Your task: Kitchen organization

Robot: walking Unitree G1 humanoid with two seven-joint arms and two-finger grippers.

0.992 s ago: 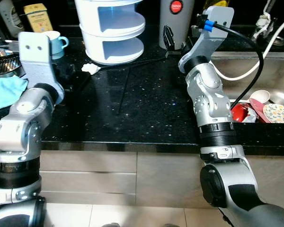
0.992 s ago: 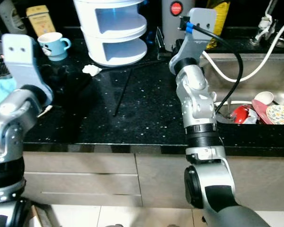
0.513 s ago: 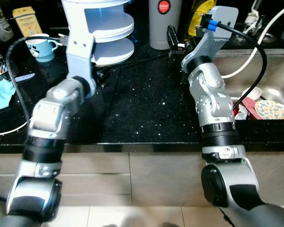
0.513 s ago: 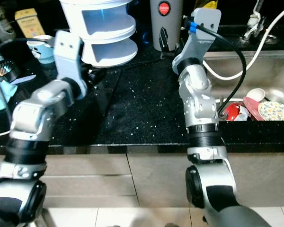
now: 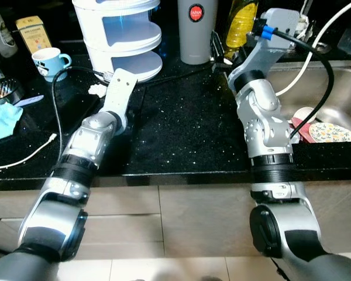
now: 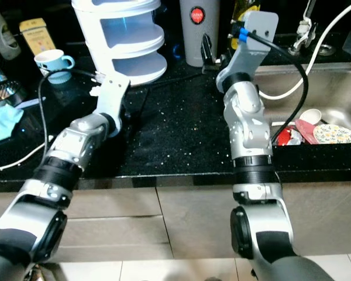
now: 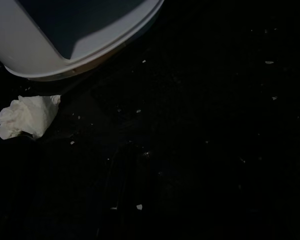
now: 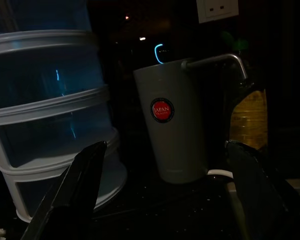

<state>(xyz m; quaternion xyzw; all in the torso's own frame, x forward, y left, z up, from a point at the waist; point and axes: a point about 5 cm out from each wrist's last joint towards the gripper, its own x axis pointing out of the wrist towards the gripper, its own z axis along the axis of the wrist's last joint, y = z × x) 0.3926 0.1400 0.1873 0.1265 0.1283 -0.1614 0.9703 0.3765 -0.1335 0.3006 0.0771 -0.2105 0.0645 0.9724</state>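
Two arms reach over the black desk (image 5: 187, 134) from its near edge. The left arm lies low and stretched toward a crumpled tissue (image 7: 27, 116), which sits on the desk just beside the base of the white tiered rack (image 5: 126, 35). That stray scrap is probably what the tidying calls for first, which would explain the left gripper's (image 5: 121, 82) low approach. Its wrist view looks down on the tissue and the rack's rim, but whether its fingers are apart cannot be told.

Beside the left arm, a white cable (image 5: 23, 155) trails across the desk and a blue cloth (image 5: 1, 120) lies near the edge.

To the right, the sink (image 5: 333, 88) holds a flowered plate (image 5: 330, 132), set there presumably for washing.

Farther back, the right gripper (image 8: 165, 195) is raised with fingers (image 8: 75, 190) spread wide, holding nothing, aimed at the grey tumbler (image 8: 172, 135) with the red sticker; this looks like a waiting pose. A blue mug (image 5: 48, 58) and a yellow tin (image 5: 30, 32) stand at the back left.
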